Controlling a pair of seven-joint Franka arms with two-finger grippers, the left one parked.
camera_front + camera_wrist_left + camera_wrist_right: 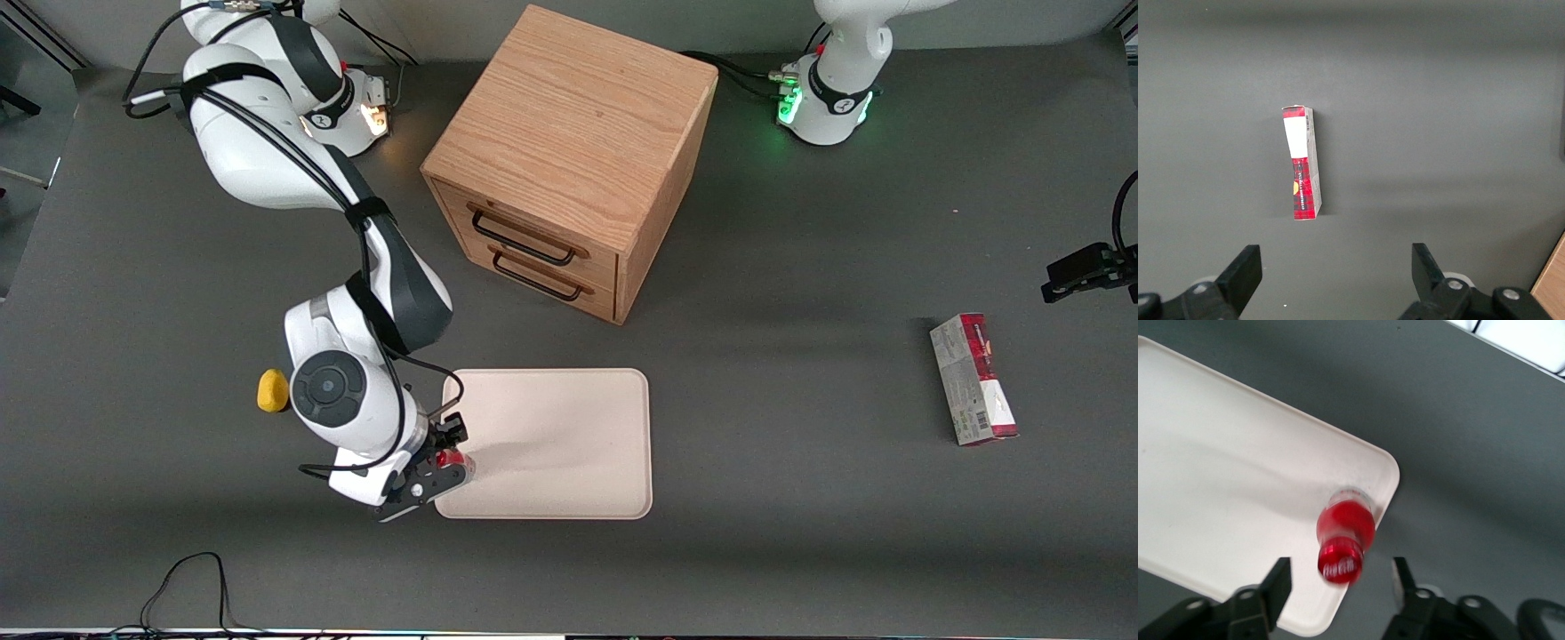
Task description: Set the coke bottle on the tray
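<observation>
The coke bottle [1346,533], red cap toward the wrist camera, stands on the cream tray [1218,473] just inside one rounded corner. My gripper [1340,577] hovers over it, open, with both fingers well clear of the cap. From the front camera, the gripper [436,471] hangs over the tray [569,444] corner nearest that camera at the working arm's end. There only a red glimpse of the bottle [451,460] shows between the fingers. The arm hides the rest of the bottle.
A wooden drawer cabinet [569,160] stands farther from the front camera than the tray. A yellow lemon-like object [272,391] lies beside the working arm's wrist. A red-and-grey carton [973,378] [1303,163] lies toward the parked arm's end of the table.
</observation>
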